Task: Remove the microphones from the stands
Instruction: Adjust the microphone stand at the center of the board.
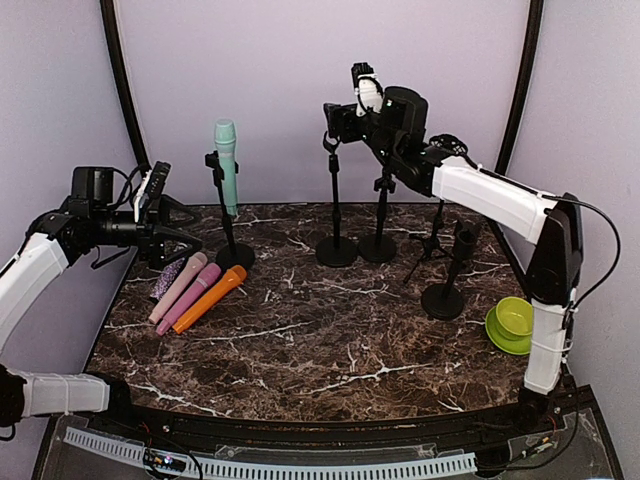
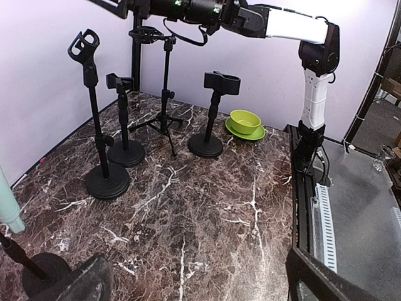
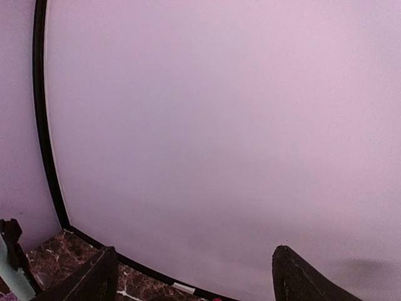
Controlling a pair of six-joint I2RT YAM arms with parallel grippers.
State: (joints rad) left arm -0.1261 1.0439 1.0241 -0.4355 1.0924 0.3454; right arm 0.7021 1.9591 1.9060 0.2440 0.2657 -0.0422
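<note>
A teal microphone [image 1: 227, 165] stands upright in a clip on a black round-base stand [image 1: 234, 254] at the back left of the marble table. It also shows at the edge of the left wrist view [image 2: 7, 210] and at the lower left of the right wrist view [image 3: 14, 276]. My left gripper [image 1: 175, 243] is open and empty, just left of that stand well above base height; in its wrist view [image 2: 194, 285] its jaws are wide apart. My right gripper [image 1: 337, 120] is raised high at the back, open and empty, facing the wall [image 3: 194, 279].
Several empty stands are at the back right: a tall one [image 1: 336, 250], a shorter one [image 1: 377, 245], a tripod [image 1: 432, 240] and a short one [image 1: 443, 298]. Four loose microphones, one glittery [image 1: 172, 278], two pink [image 1: 190, 297] and one orange [image 1: 212, 296], lie at left. A green bowl on a saucer [image 1: 512, 322] sits at right.
</note>
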